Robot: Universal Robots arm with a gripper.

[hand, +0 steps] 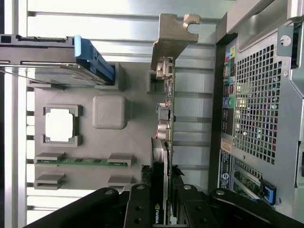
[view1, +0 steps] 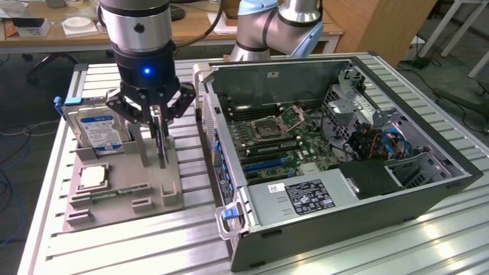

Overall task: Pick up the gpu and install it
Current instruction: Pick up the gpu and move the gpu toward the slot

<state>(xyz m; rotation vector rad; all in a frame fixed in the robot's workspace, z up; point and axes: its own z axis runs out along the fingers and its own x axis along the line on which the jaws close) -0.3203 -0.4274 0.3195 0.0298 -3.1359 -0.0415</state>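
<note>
While gpu [view1: 160,150] stands on edge in grey fixture [view1: 122,200], just beside hard drive [view1: 99,130], gripper [view1: 156,120] looks clamped on card's upper edge. Advice: lift straight up, no tilt. Hold bracket [hand: 166,35] clear of case wall [view1: 205,114]. Slip risk: thin card.

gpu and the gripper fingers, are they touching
Touching. The wrist view shows the gripper closed on the upright gpu, its fingers flush against both faces with no gap on either side.
</note>
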